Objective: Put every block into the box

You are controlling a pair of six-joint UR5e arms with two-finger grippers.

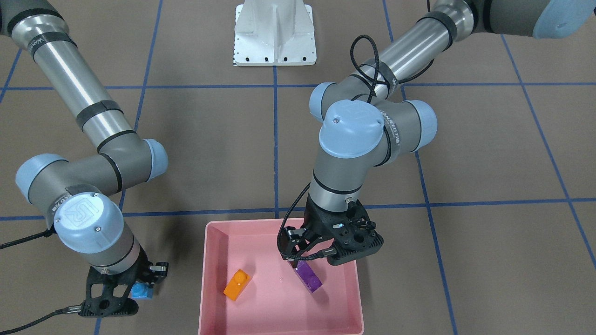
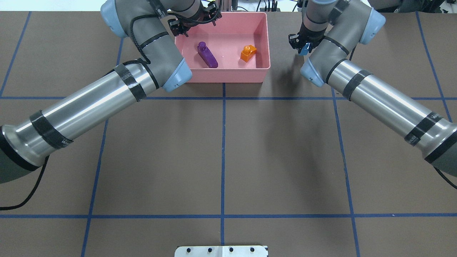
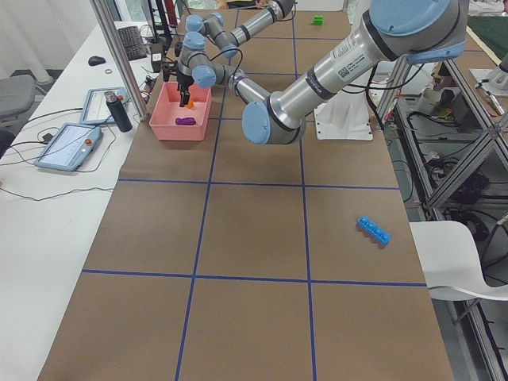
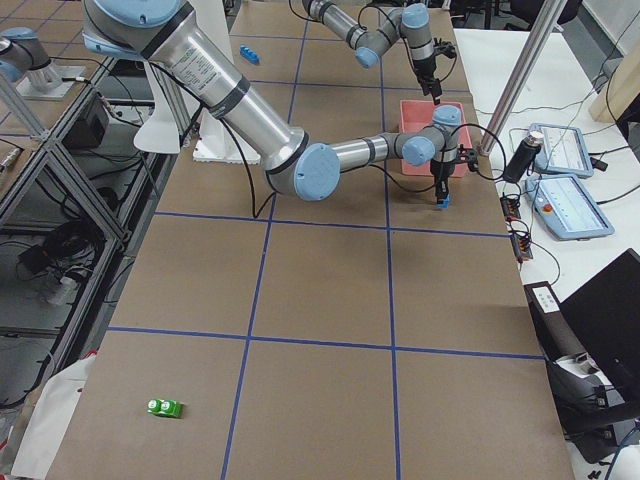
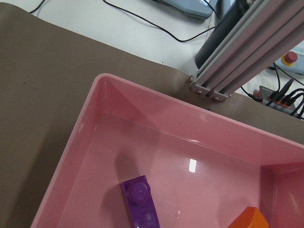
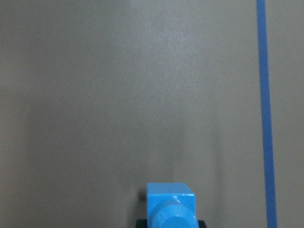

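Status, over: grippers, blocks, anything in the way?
Left gripper open over box, purple block and orange block inside. Right gripper shut on small light-blue block beside box. Long light-blue block, green block far out. Nothing blocking box.

Even overhead light, glare on box [image 5: 192, 165]

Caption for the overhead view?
Purple oblong brick and orange one-stud brick in pink plastic tray; right gripper holds small light-blue brick beside it.
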